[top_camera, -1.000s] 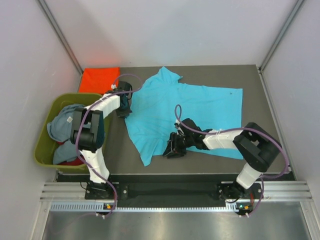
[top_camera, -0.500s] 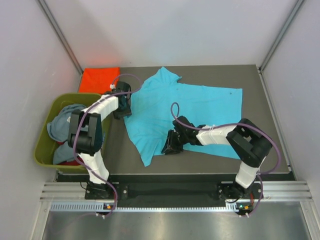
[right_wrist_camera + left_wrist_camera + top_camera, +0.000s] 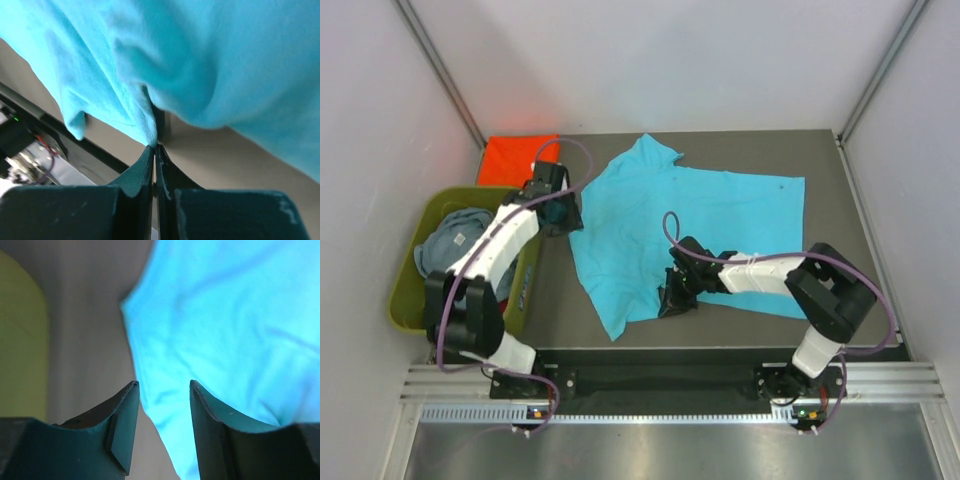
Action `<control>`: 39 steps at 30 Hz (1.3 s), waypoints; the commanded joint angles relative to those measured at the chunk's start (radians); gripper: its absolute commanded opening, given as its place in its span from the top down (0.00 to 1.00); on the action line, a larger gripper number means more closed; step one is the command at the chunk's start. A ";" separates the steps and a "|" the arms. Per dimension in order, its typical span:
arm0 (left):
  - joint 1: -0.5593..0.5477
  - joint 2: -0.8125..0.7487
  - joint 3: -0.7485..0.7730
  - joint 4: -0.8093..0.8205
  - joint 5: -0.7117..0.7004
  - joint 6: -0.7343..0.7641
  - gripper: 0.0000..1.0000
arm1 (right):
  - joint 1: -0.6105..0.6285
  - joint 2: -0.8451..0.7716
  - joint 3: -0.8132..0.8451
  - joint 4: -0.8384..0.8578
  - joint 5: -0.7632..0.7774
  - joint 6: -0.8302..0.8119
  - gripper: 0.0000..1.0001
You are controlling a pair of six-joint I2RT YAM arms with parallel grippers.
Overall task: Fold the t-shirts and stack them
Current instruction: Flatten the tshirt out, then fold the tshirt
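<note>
Turquoise t-shirt [image 3: 700,215] lying spread on the table [image 3: 820,160]. Right fingers [image 3: 672,300] clenched on its near hem, cloth bunched at the tips; left fingers [image 3: 560,215] parted, empty, over its left edge.

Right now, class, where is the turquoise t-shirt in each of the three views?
Top external: turquoise t-shirt spread across the centre.
Left wrist: turquoise t-shirt fills upper right, beyond the open left hand.
Right wrist: turquoise t-shirt across the top, edge pinched in the right hand.
Shared landmark: the grey table.
</note>
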 commanded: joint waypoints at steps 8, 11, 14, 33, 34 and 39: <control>-0.072 -0.361 -0.311 -0.057 0.320 -0.149 0.47 | 0.018 -0.077 0.014 -0.130 -0.076 -0.263 0.84; -0.100 -0.423 -0.357 -0.092 0.339 -0.219 0.47 | 0.009 -0.135 0.033 -0.228 -0.044 -0.299 0.75; -0.151 -0.469 -0.422 -0.094 0.359 -0.302 0.48 | -0.031 -0.234 0.021 -0.339 0.031 -0.327 0.67; -0.369 -0.544 -0.720 -0.002 0.242 -0.830 0.56 | -0.873 -0.522 -0.163 -0.496 -0.125 -0.574 0.75; -0.378 -0.533 -0.713 0.001 0.230 -0.846 0.56 | -0.881 -0.526 -0.163 -0.494 -0.126 -0.577 0.75; -0.430 -0.463 -0.706 0.013 0.205 -0.902 0.59 | -0.918 -0.563 -0.150 -0.522 -0.100 -0.593 0.75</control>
